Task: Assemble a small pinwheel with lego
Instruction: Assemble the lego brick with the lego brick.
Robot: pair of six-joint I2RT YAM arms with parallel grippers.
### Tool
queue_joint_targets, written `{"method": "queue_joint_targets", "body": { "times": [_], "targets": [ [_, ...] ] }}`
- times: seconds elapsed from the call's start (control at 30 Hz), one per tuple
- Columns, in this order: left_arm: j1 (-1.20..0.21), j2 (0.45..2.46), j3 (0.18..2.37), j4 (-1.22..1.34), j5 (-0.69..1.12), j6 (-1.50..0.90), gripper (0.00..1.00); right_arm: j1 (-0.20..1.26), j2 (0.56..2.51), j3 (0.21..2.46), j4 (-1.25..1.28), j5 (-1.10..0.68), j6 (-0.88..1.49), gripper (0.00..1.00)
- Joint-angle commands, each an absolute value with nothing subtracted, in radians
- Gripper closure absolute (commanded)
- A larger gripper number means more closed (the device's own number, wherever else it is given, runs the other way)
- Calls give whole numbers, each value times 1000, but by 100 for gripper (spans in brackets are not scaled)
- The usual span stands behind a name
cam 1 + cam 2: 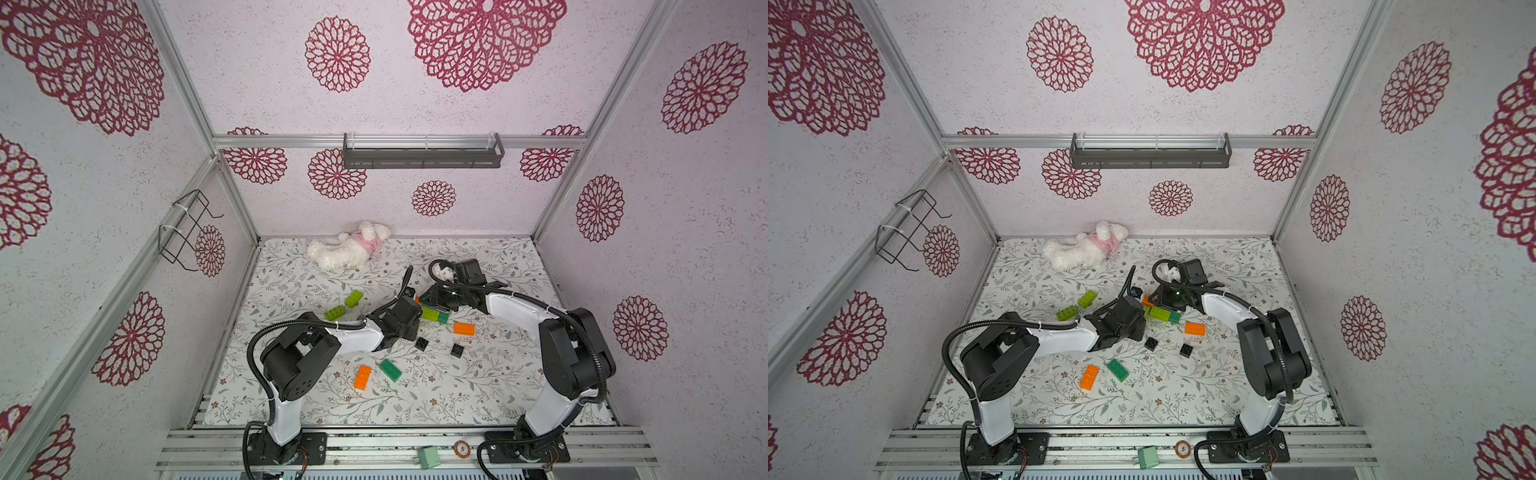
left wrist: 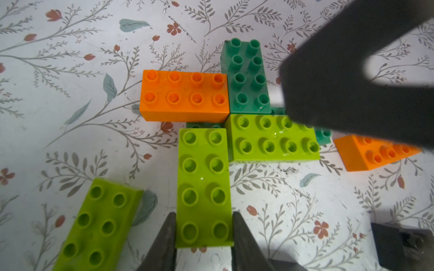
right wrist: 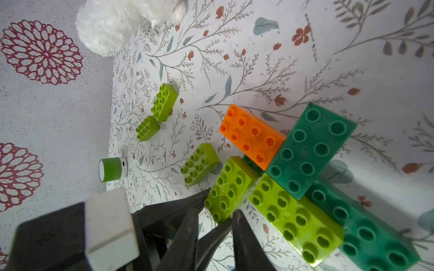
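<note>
Left wrist view, centre frame: the pinwheel (image 2: 244,93), three oblong bricks fanned over a dark green base. Its lowest blade, a lime brick (image 2: 204,185) not yet pressed on, is clamped on both long sides by the left gripper (image 2: 203,234) at the bottom edge. The right gripper (image 3: 217,218), low in its own wrist view, stands partly parted; whether it pinches anything I cannot tell. My worry is lining that blade up with the base studs before it is pressed on. In a top view a spare orange brick (image 1: 464,328) and black square (image 1: 422,343) lie below the pinwheel.
</note>
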State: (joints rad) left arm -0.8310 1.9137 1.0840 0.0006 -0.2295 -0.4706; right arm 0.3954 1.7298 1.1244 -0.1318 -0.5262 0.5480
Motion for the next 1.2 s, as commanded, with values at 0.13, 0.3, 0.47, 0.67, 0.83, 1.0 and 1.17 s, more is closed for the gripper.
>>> {"method": "queue_joint_targets", "body": {
  "times": [0.13, 0.3, 0.47, 0.67, 0.83, 1.0, 1.17],
  "targets": [
    [-823, 1947, 1128, 8, -221, -441, 82, 400, 1734, 1165, -142, -540, 525, 72],
    [-822, 1953, 1146, -5, -219, -426, 82, 400, 1740, 1167, -152, -538, 518, 75],
    [-819, 1992, 1156, -15, -215, -420, 82, 400, 1754, 1174, -158, -535, 516, 80],
    [-818, 2006, 1166, -17, -207, -418, 82, 410, 1784, 1199, -169, -535, 515, 85],
    [-818, 2002, 1163, -18, -206, -414, 82, 414, 1810, 1217, -191, -516, 509, 90],
    [-817, 1992, 1169, -24, -204, -407, 81, 427, 1836, 1244, -231, -475, 491, 93],
    [-816, 1990, 1178, -26, -199, -402, 81, 432, 1866, 1255, -242, -464, 488, 94]
  ]
}}
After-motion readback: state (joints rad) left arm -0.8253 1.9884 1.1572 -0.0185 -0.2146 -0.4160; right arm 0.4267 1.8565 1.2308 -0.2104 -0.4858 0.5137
